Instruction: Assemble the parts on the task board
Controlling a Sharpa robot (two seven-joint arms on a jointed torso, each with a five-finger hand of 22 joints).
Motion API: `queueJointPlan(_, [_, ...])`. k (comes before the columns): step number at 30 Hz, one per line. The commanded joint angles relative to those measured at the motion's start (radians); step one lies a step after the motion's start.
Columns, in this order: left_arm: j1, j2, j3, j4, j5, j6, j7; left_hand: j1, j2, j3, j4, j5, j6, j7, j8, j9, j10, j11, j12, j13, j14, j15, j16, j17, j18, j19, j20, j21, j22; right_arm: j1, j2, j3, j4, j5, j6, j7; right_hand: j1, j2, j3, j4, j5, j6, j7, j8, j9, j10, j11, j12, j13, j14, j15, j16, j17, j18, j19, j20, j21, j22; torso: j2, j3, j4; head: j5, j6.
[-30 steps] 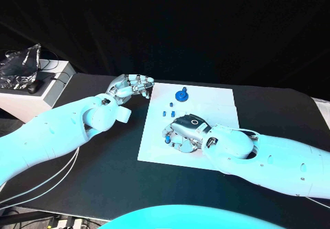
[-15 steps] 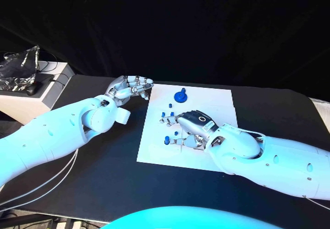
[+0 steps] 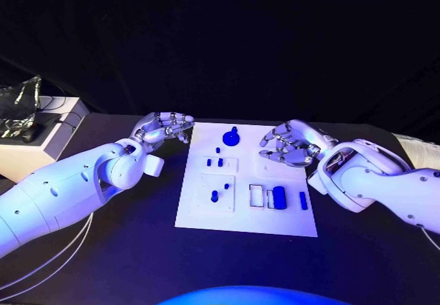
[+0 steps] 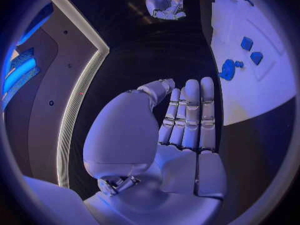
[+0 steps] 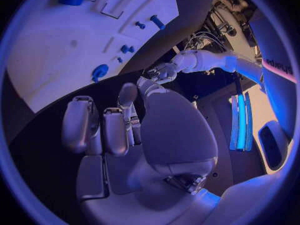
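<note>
Left robot hand [image 3: 165,128] hovers at the far-left corner of the white flat task board [image 3: 206,213], fingers curled, holding nothing. Small blue plastic parts [image 3: 278,197] lie mid-board. Right robot hand [image 3: 292,143] is over the far-right board, loosely curled, empty. Risk: a descending hand knocks loose parts from their recesses.

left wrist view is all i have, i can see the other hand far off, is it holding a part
Observer: No. The silver right hand holds nothing. The head view shows it over the far right corner of the white task board.
Operator: any parts on the board's near side, i cant see that bit
Observer: Yes. A thick blue oblong part and a slim blue bar lie side by side toward its near right.
</note>
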Motion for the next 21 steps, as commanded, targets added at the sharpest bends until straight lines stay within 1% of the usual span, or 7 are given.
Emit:
queueJointPlan(1, [-0.004, -0.001, 0.000, 0.009, 0.005, 0.010, 0.009, 0.000, 0.007, -0.005, 0.001, 0.002, -0.006, -0.002, 0.003, -0.001, -0.002, 0.001, -0.002, -0.002, -0.001, 0.005, -0.006, -0.001, 0.005, -0.001, 0.001, 0.006, 0.001, 0.013, -0.027, -0.003, 0.003, 0.169, 0.203, -0.149, -0.046, 0.007, -0.001, -0.002, 0.033, 0.010, -0.008, 0.030, 0.043, 0.090, -0.012, 0.258, 0.302, 0.041, -0.013, 0.030, 0.070, -0.022, 0.026, -0.009, 0.043, 0.083, -0.006, -0.0014, -0.0107, -0.030, 0.003])
queueJointPlan(4, [-0.008, -0.004, 0.000, 0.014, 0.005, 0.010, 0.009, 0.001, 0.009, -0.004, 0.001, 0.002, -0.003, -0.005, 0.005, -0.001, -0.001, -0.001, -0.002, -0.002, -0.001, 0.004, -0.006, -0.001, 0.006, -0.002, 0.001, 0.006, 0.001, 0.024, -0.054, -0.004, 0.007, 0.196, 0.269, -0.223, -0.058, 0.001, -0.004, -0.001, 0.117, 0.016, -0.018, 0.054, 0.080, 0.151, -0.015, 0.368, 0.443, 0.056, -0.016, 0.065, 0.164, -0.029, 0.037, -0.015, 0.086, 0.110, -0.009, 0.0001, -0.0125, -0.043, 0.001])
queueJointPlan(5, [-0.010, -0.005, 0.000, 0.016, 0.005, 0.009, 0.009, 0.001, 0.009, -0.004, 0.001, 0.002, -0.003, -0.005, 0.005, -0.001, -0.001, -0.001, -0.002, -0.002, -0.001, 0.004, -0.006, -0.001, 0.006, -0.002, 0.001, 0.006, 0.001, 0.029, -0.065, -0.005, 0.009, 0.204, 0.289, -0.256, -0.074, -0.012, -0.011, 0.002, 0.180, 0.013, -0.019, 0.066, 0.106, 0.175, -0.017, 0.407, 0.495, 0.068, -0.017, 0.091, 0.234, -0.034, 0.043, -0.016, 0.112, 0.126, -0.010, 0.0004, -0.0133, -0.051, 0.000])
queueJointPlan(8, [-0.017, -0.010, 0.000, 0.025, 0.005, 0.008, 0.008, 0.000, 0.009, -0.005, 0.002, 0.002, -0.004, -0.007, 0.004, -0.001, 0.000, -0.001, -0.001, -0.002, -0.001, 0.004, -0.006, -0.001, 0.006, -0.002, 0.001, 0.006, 0.001, 0.041, -0.092, -0.008, 0.015, 0.212, 0.335, -0.351, -0.120, -0.011, -0.025, 0.002, 0.243, 0.013, -0.024, 0.085, 0.145, 0.207, -0.020, 0.450, 0.553, 0.083, -0.018, 0.123, 0.329, -0.041, 0.051, -0.017, 0.154, 0.152, -0.013, 0.0012, -0.0174, -0.064, 0.001])
queueJointPlan(10, [-0.022, -0.013, 0.000, 0.030, 0.004, 0.006, 0.006, -0.002, 0.008, -0.005, 0.003, 0.001, -0.007, -0.008, 0.003, -0.002, 0.004, -0.003, 0.001, -0.002, -0.001, 0.003, -0.006, 0.000, 0.006, -0.002, 0.001, 0.006, 0.002, 0.045, -0.109, -0.009, 0.022, 0.203, 0.374, -0.408, -0.174, -0.005, -0.038, 0.004, 0.354, 0.015, -0.030, 0.106, 0.186, 0.225, -0.024, 0.473, 0.584, 0.090, -0.020, 0.136, 0.373, -0.044, 0.054, -0.019, 0.168, 0.162, -0.015, 0.0015, -0.0193, -0.071, 0.000])
queueJointPlan(16, [-0.034, -0.020, 0.000, 0.044, 0.001, 0.003, 0.004, -0.006, 0.007, -0.007, 0.005, 0.001, -0.012, -0.010, 0.000, -0.004, 0.010, -0.005, 0.003, -0.002, 0.001, 0.002, -0.005, 0.000, 0.006, -0.002, 0.001, 0.005, 0.001, 0.053, -0.127, -0.035, 0.043, 0.191, 0.435, -0.534, -0.289, -0.002, -0.072, 0.005, 0.329, 0.009, -0.038, 0.131, 0.259, 0.236, -0.030, 0.485, 0.601, 0.099, -0.025, 0.149, 0.422, -0.049, 0.060, -0.022, 0.196, 0.180, -0.023, 0.0004, -0.0242, -0.078, -0.012])
queueJointPlan(21, [-0.038, -0.020, 0.000, 0.047, 0.000, 0.003, 0.004, -0.006, 0.007, -0.007, 0.006, 0.001, -0.014, -0.010, -0.001, -0.005, 0.011, -0.005, 0.003, -0.002, 0.001, 0.001, -0.005, 0.000, 0.006, -0.002, 0.001, 0.005, 0.001, 0.052, -0.113, -0.051, 0.054, 0.189, 0.412, -0.564, -0.308, 0.000, -0.079, 0.006, 0.312, 0.002, -0.039, 0.133, 0.278, 0.250, -0.031, 0.500, 0.621, 0.106, -0.025, 0.157, 0.452, -0.058, 0.072, -0.023, 0.242, 0.204, -0.026, -0.0004, -0.0262, -0.080, -0.016])
